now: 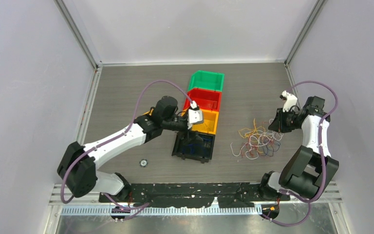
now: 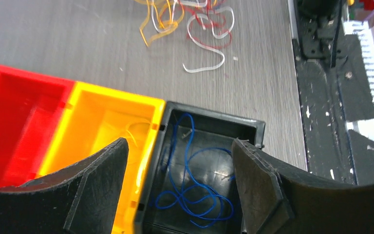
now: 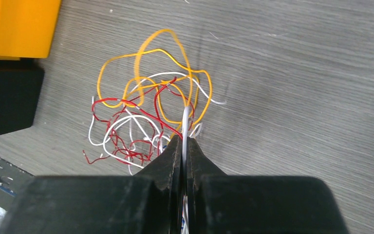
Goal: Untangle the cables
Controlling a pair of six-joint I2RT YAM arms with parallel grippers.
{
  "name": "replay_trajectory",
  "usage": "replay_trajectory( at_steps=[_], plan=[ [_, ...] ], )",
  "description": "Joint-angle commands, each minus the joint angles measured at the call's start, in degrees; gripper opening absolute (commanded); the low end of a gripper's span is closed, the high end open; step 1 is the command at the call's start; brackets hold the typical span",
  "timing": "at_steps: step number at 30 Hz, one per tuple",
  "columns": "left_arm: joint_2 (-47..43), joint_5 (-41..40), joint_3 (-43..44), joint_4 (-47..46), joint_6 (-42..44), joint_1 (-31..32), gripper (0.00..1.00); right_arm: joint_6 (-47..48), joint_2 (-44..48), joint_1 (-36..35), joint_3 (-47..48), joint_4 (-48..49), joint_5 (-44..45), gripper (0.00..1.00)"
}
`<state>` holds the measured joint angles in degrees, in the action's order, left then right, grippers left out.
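Observation:
A tangle of thin cables point(image 1: 256, 141) in white, red, yellow-orange and blue lies on the table right of the bins; it also shows in the right wrist view point(image 3: 146, 112) and at the top of the left wrist view point(image 2: 185, 19). My right gripper point(image 3: 185, 139) is shut on a white cable point(image 3: 185, 122) at the tangle's right edge point(image 1: 280, 124). My left gripper point(image 2: 180, 161) is open and empty above the black bin point(image 2: 253, 127), where loose blue cables point(image 2: 195, 195) lie. A thin yellow strand point(image 2: 136, 129) lies in the yellow bin point(image 2: 112, 97).
A row of bins stands mid-table: green point(image 1: 207, 80), red point(image 1: 203, 99), yellow point(image 1: 207, 123), black point(image 1: 193, 146). A small round object point(image 1: 143, 162) lies left of the black bin. The black mounting rail point(image 1: 195, 192) runs along the near edge.

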<state>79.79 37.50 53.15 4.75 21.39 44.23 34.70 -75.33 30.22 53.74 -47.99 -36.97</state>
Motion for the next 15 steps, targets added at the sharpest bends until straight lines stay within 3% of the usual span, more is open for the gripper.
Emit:
replay_trajectory(
  at_steps=[1,9,13,15],
  plan=[
    [-4.6,3.35,4.65,6.63,0.46,-1.56,0.78,-1.65,2.9,-1.43,3.27,-1.51,-4.04,0.06],
    [-8.51,6.38,2.76,16.38,9.56,-4.47,0.53,-2.25,4.22,-4.11,5.66,-5.57,-8.62,0.05],
    [-8.23,4.57,2.86,13.83,7.73,-3.47,0.52,-4.07,4.77,-7.8,7.22,-6.9,-12.38,0.05],
    [-8.19,2.35,3.17,11.15,6.6,-2.52,0.6,-3.43,4.95,-8.92,8.62,-9.27,-15.12,0.05]
  ],
)
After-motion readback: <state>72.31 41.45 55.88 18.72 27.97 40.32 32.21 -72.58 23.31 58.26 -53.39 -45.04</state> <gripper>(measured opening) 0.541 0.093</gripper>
